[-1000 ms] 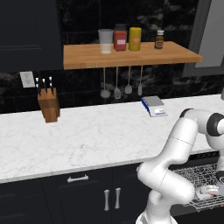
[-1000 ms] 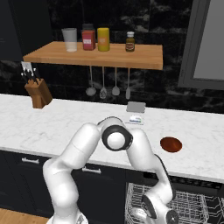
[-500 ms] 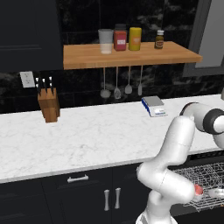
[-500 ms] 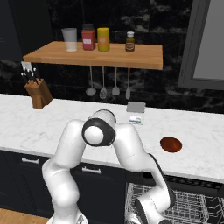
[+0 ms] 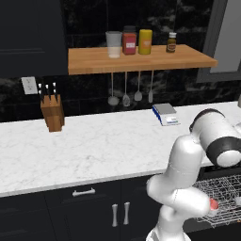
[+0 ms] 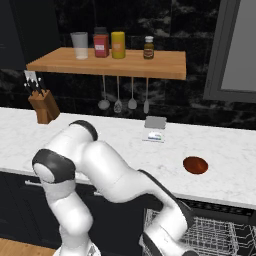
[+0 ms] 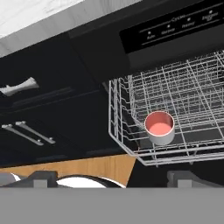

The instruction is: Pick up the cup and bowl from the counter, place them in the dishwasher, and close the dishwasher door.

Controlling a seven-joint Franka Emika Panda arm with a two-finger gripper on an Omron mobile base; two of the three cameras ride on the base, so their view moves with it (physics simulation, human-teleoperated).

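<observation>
Veined marble counter [image 6: 230, 170]: low round bowl [image 6: 195, 165] | wire rack [image 7: 183, 109]: upright pink cup [image 7: 159, 127] | fingers [image 7: 111, 178] spread

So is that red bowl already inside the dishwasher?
No, the bowl sits on the counter; the cup is in the rack.

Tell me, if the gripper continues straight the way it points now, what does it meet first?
Probably the wire rack of the dishwasher, near the cup standing in it; depth is unclear.
</observation>
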